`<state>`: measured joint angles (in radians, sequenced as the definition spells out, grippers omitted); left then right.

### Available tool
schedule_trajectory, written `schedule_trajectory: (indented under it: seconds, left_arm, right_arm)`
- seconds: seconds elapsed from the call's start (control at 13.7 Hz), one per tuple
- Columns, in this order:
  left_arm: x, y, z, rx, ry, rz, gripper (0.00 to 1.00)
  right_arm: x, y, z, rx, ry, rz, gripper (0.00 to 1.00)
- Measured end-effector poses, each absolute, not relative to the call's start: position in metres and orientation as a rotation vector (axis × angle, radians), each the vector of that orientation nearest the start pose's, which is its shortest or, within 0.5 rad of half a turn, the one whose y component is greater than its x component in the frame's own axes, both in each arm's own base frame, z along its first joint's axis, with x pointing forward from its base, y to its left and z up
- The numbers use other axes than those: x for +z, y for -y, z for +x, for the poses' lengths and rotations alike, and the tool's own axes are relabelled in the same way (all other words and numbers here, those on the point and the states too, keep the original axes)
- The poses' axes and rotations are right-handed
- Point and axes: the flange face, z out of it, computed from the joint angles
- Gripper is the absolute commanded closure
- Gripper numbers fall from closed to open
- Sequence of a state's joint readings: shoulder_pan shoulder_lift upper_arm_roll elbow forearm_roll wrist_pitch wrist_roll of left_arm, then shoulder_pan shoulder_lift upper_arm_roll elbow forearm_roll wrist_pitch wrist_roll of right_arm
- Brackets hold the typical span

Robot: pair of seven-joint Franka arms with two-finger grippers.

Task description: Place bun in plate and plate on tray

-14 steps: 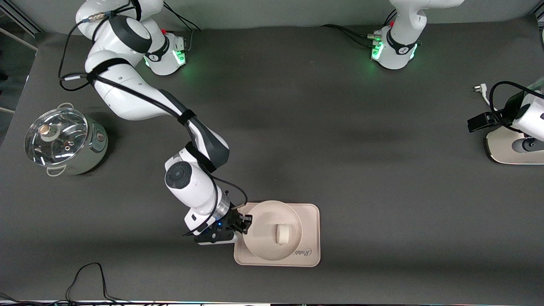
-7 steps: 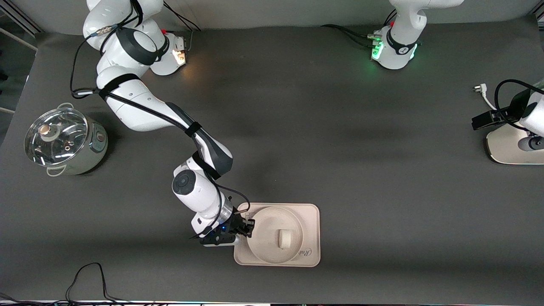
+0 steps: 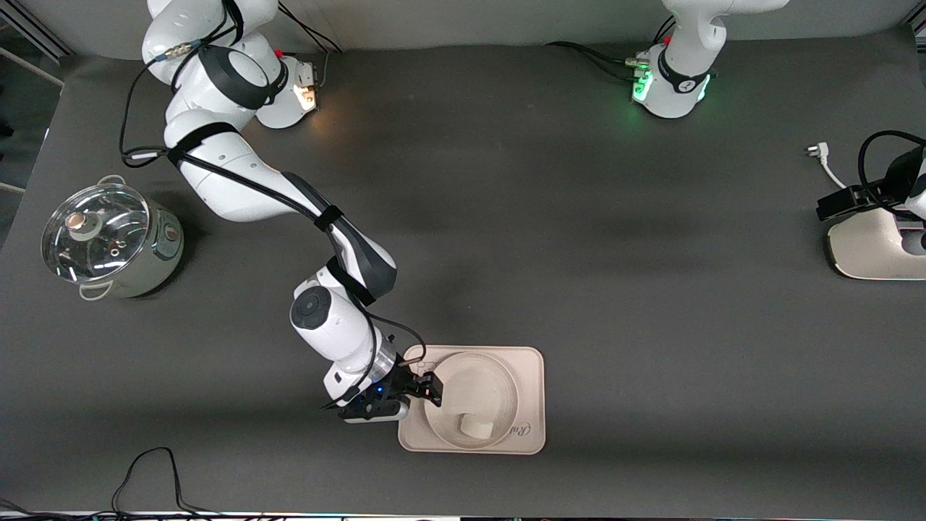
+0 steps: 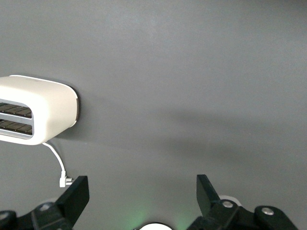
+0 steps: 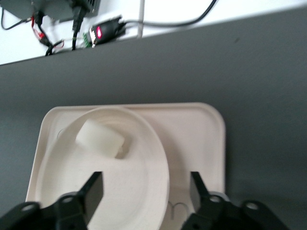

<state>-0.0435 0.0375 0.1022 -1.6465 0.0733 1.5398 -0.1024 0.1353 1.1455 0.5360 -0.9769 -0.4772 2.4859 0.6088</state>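
Observation:
The cream tray (image 3: 532,391) with the "Rabbit" script lies near the front camera. The round plate (image 3: 477,383) sits on it, and the small white bun (image 3: 475,427) lies in the plate by its nearer rim. My right gripper (image 3: 431,388) is open at the plate's rim on the right arm's side. In the right wrist view its fingers straddle the rim, with the gripper (image 5: 145,179) over the plate (image 5: 72,167), the bun (image 5: 100,139) and the tray (image 5: 192,129). My left gripper (image 3: 843,205) waits open and empty (image 4: 141,184) over the toaster.
A steel pot with a glass lid (image 3: 108,242) stands at the right arm's end of the table. A white toaster (image 3: 868,250) with a loose plug (image 3: 816,150) stands at the left arm's end; it also shows in the left wrist view (image 4: 38,115).
My right gripper has let go of the plate's rim and opened. The plate has settled on the tray, and the bun has slid from its middle to the nearer rim. The left hand drifted slightly outward.

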Motion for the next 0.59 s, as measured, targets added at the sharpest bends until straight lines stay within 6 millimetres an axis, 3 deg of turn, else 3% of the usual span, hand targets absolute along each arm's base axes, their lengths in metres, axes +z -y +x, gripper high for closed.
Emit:
schedule_trajectory:
  seconds: [0.15,0.37,0.44,0.59]
  left_arm:
    - [0.566,-0.036,0.556,0.218,0.230,-3.045,0.00]
    - [0.566,-0.034,0.556,0.217,0.223,-3.045,0.00]
    - [0.567,-0.034,0.556,0.216,0.223,-3.045,0.00]
    - [0.567,-0.034,0.556,0.215,0.222,-3.046,0.00]
  right_arm:
    - [0.296,-0.327,0.749,-0.508,-0.025,-2.874,0.00]
    - [0.384,-0.300,0.735,-0.407,-0.031,-2.969,0.00]
    - [0.411,-0.285,0.729,-0.357,-0.035,-2.963,0.00]
    - [0.469,-0.232,0.719,-0.275,-0.068,-2.988,0.00]
